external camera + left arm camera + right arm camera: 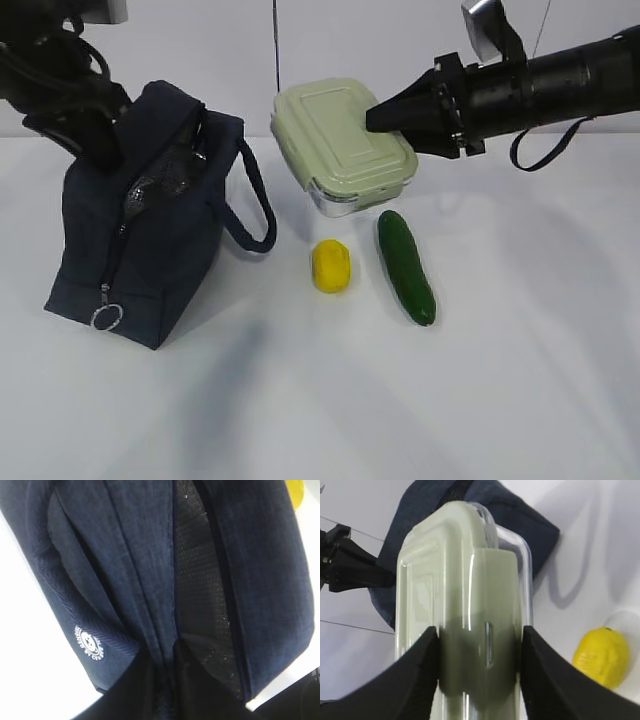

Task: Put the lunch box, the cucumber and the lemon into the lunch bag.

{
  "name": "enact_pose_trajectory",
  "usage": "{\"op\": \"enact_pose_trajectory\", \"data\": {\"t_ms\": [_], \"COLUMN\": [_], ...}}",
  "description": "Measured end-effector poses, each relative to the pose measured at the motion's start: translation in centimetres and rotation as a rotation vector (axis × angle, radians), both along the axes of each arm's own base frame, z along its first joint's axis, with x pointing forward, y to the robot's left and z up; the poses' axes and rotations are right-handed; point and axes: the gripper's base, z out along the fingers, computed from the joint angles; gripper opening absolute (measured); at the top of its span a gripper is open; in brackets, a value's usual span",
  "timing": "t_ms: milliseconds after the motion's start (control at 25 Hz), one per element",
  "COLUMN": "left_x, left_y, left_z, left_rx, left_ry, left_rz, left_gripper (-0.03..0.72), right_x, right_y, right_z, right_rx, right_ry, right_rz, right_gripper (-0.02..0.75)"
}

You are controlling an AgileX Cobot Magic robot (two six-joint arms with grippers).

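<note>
My right gripper (385, 115) is shut on the lunch box (335, 135), one finger on each long side, and holds it tilted with its sage-green lid toward the exterior camera. The right wrist view shows the box (462, 580) between the black fingers (415, 675). The lemon (331, 266) and the cucumber (406, 266) lie on the table in front of the box. The navy lunch bag (140, 250) stands at the left with its top open. My left gripper (100, 145) is shut on a fold of the bag's top edge (150, 580).
The bag's zipper ring pull (107, 317) hangs at its front lower corner, and a loop handle (255, 200) droops toward the box. The white logo (90, 642) shows on the bag's side. The white table (400, 400) stretches in front.
</note>
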Motion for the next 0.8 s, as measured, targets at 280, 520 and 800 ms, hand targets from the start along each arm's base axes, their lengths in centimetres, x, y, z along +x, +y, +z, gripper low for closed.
{"op": "enact_pose_trajectory", "data": {"t_ms": [280, 520, 800], "left_x": [-0.2, -0.5, -0.8], "left_y": [-0.7, -1.6, -2.5], "left_z": [0.0, 0.0, 0.1], "left_rx": [0.016, 0.004, -0.058], "left_ry": [-0.002, -0.002, 0.018], "left_rz": [-0.005, -0.024, -0.025], "left_gripper": [0.017, 0.017, 0.017], "right_x": [-0.1, -0.3, -0.6], "right_y": [2.5, 4.5, 5.0], "right_z": [1.2, 2.2, 2.1], "right_rx": [0.032, 0.042, 0.04], "right_ry": [-0.021, -0.047, -0.044], "right_rz": [0.044, 0.089, 0.109], "right_gripper": [0.356, 0.356, 0.356]}}
